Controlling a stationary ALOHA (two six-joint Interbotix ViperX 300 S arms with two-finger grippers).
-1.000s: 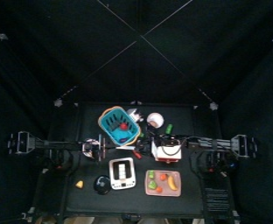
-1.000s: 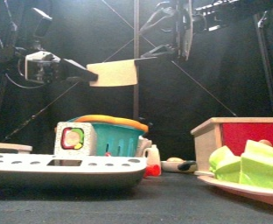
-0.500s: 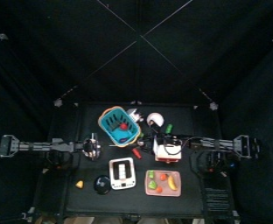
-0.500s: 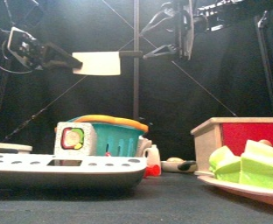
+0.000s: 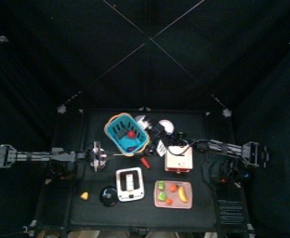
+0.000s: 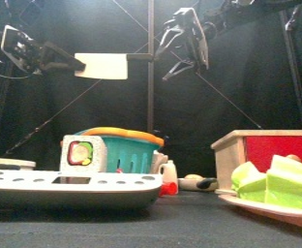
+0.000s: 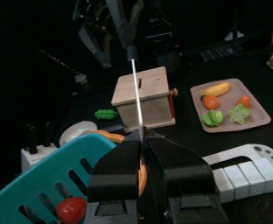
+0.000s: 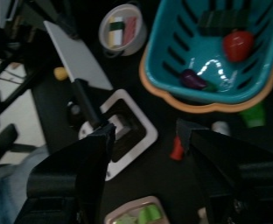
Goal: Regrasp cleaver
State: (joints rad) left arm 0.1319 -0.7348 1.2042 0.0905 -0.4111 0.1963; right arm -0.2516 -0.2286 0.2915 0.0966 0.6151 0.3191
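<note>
The cleaver, with a pale rectangular blade and a black handle, hangs in the air above the table's left side. My left gripper is shut on the end of its blade. In the left wrist view the blade stands edge-on as a thin line above the shut left gripper. My right gripper is open and empty, up high to the right of the blade and apart from it. The right wrist view shows the blade beyond the open right gripper.
A teal basket with toy food stands mid-table and also shows in the top view. A wooden box with a red front and a plate of toy vegetables stand at the right. A white toy lies front left.
My left gripper has carried the cleaver up and to the left. My right gripper has moved a little and stays open.
</note>
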